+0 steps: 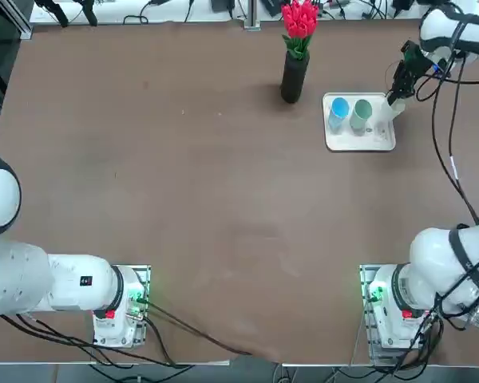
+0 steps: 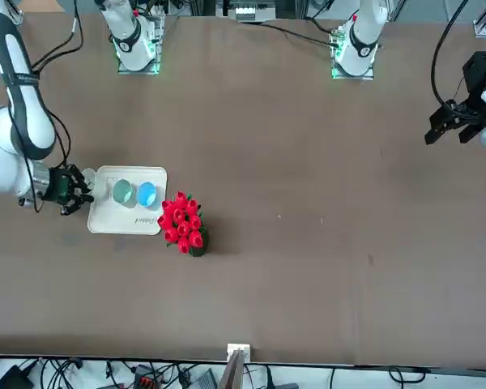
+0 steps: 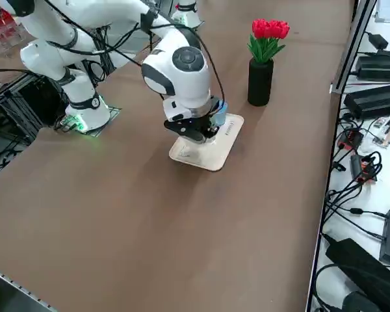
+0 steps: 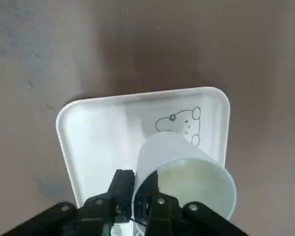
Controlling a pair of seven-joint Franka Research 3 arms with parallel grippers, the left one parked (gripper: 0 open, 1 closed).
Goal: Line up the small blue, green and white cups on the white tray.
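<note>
The white tray (image 1: 359,140) lies at the far right of the table. On its left half stand the light blue cup (image 1: 339,108) and, beside it, the grey-green cup (image 1: 362,111), both upright. My right gripper (image 1: 397,97) hangs over the tray's right edge, shut on the wall of the white cup (image 4: 184,177), which is tilted above the tray (image 4: 101,132) near its small bear drawing. From the front, the green cup (image 2: 122,192) and blue cup (image 2: 147,194) sit side by side on the tray (image 2: 121,219), with the gripper (image 2: 74,190) just beyond its rim. The wrist view does not show the blue and green cups.
A tall black vase with red flowers (image 1: 294,73) stands just left of the tray, close to the blue cup. Cables trail along the table's far edge and off its right side (image 3: 357,169).
</note>
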